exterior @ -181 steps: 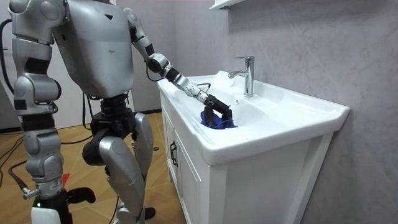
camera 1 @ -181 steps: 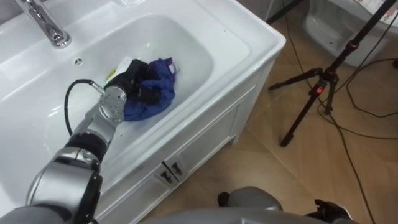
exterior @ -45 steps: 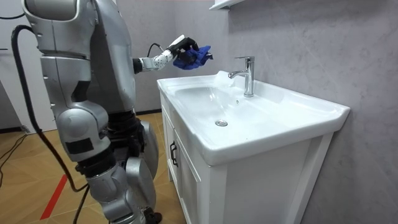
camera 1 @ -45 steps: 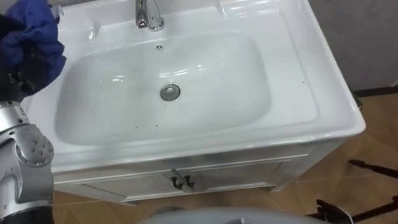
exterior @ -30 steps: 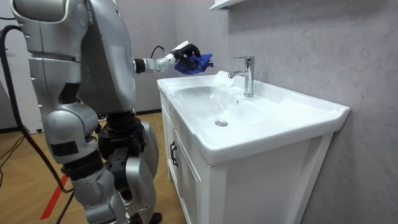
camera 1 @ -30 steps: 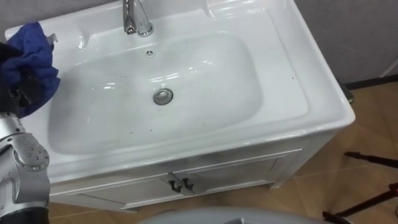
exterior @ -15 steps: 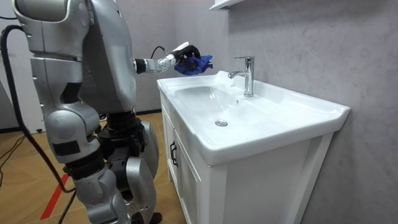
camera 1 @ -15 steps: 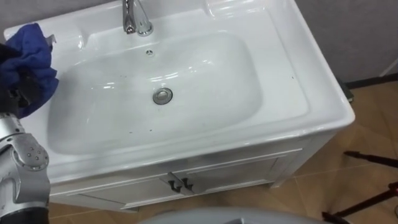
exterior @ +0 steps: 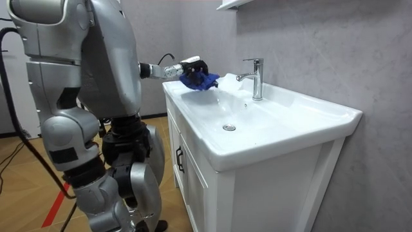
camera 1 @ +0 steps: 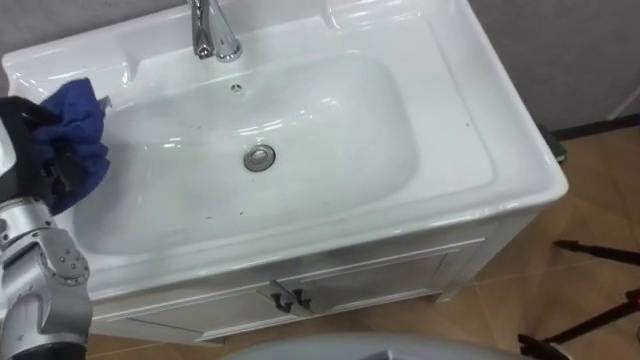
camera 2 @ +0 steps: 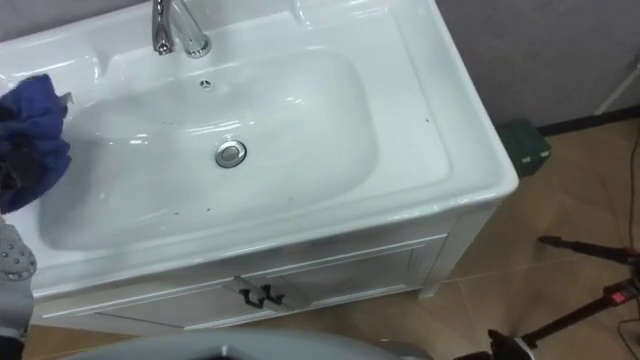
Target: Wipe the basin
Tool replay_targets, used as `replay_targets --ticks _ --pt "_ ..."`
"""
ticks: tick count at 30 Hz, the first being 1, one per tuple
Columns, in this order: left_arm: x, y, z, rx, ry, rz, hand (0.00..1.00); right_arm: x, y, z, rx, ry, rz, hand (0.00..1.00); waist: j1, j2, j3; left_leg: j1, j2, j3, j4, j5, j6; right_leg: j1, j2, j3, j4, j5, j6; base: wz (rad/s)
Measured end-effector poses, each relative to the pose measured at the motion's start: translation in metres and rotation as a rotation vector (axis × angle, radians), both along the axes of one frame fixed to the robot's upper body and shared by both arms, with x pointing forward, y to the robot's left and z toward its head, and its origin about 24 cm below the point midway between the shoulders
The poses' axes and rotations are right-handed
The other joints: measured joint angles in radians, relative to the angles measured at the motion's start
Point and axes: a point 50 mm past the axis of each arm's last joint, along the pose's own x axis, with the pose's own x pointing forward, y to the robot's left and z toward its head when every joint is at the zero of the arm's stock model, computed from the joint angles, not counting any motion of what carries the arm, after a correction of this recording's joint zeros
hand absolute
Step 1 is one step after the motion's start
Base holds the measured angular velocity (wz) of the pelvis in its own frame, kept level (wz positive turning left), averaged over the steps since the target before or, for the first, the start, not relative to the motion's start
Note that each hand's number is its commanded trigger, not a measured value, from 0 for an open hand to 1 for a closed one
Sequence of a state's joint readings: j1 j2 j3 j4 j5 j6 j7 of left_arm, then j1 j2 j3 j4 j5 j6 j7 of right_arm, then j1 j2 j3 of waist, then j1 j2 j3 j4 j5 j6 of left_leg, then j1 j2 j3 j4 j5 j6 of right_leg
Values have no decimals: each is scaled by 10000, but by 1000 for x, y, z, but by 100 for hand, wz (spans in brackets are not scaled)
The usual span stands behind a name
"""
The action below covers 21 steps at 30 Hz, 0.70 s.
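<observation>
One white ceramic basin (camera 1: 480, 120) on one white cabinet (camera 1: 380, 280); two cabinet doors, two small dark handles (camera 1: 285, 297) side by side at the bowl's 6 o'clock. One chrome tap (camera 1: 210, 30) at the bowl's 12 o'clock; one small overflow hole (camera 1: 236, 88) just below it; one round metal drain (camera 1: 259, 157) near the middle of the bowl. A few dark specks on the bowl floor, toward 7 o'clock from the drain.

One crumpled blue cloth (camera 1: 78, 130) at the basin's 9 o'clock, over the flat left rim and the edge of the bowl; can't tell whether it touches the ceramic. The robot's black left hand (exterior: 192, 64) is clamped on it, dark fingers curled round the bundle, cloth bulging out past them toward the tap; one hand on the cloth.

Room view: the robot stands upright on the wood floor at the cabinet's front corner, on the room view's left, left arm stretched out level to the far end of the basin; cloth low at the rim, well short of the tap. One white shelf edge (exterior: 235, 4) on the grey wall above the tap.

On the floor at the basin's 3 o'clock, one small green box (camera 2: 525, 145); at 4 o'clock, dark stand legs (camera 2: 590, 250).
</observation>
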State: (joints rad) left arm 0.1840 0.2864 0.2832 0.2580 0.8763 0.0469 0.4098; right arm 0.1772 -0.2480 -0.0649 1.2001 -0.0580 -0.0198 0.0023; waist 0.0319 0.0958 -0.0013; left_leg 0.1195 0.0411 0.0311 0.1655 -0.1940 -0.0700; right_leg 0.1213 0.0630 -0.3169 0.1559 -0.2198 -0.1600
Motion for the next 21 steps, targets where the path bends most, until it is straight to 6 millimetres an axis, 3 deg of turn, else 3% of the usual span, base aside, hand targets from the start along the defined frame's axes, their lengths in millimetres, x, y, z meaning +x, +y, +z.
replay_targets --ticks 4,11,21 --pt "-5 0 -15 -287 810 74 100 -4 -2 1 -52 103 -13 0 -45 10 0 93 3 39 -11 3 4 14 3 86 31 0 0 -6" --pt "-7 -1 -18 -351 1060 105 100 0 -5 2 -113 135 -45 0 -31 -52 41 130 1 83 -34 4 8 -71 -7 240 142 -8 14 -7" --pt "-9 -4 -26 -535 1617 33 100 6 -6 3 -168 -78 -21 0 -46 30 -4 121 0 73 1 4 8 -102 -20 251 227 -12 20 0"
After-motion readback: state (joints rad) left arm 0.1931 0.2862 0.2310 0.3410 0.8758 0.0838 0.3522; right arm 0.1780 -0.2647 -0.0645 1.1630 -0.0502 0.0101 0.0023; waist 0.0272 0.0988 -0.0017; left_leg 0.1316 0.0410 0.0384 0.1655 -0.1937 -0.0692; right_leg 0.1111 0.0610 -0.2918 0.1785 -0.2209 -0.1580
